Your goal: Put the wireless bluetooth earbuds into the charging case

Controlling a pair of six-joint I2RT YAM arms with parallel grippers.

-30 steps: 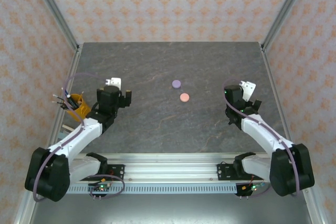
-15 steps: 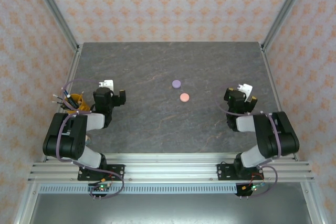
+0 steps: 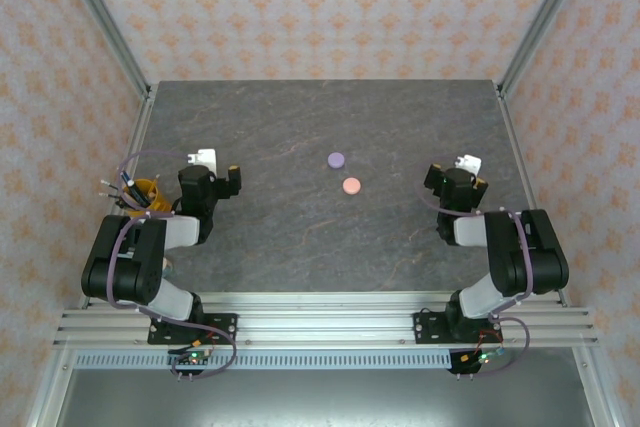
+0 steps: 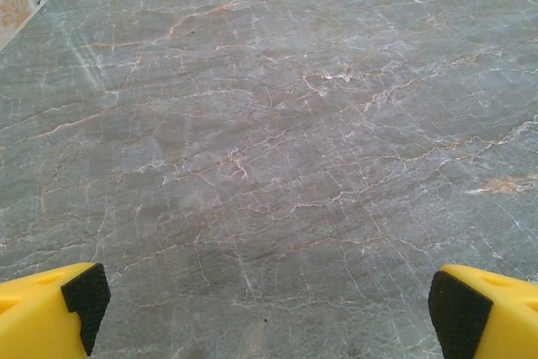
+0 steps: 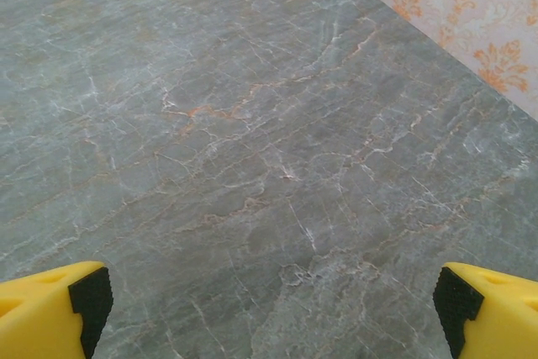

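Grey veined surface holds lilac case and pink case, midway between side edges; left jaws and right jaws gape wide, empty.

A lab robot cell: a grey veined stone-look table boxed in by pale orange-patterned wall panels and silver aluminium frame posts, a slotted aluminium rail along its near edge

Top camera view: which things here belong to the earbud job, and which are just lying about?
For the job:
- lilac round case, mid-table
- pink round case, just nearer, apart from it

Lying about:
- orange holder of thin sticks, at far left
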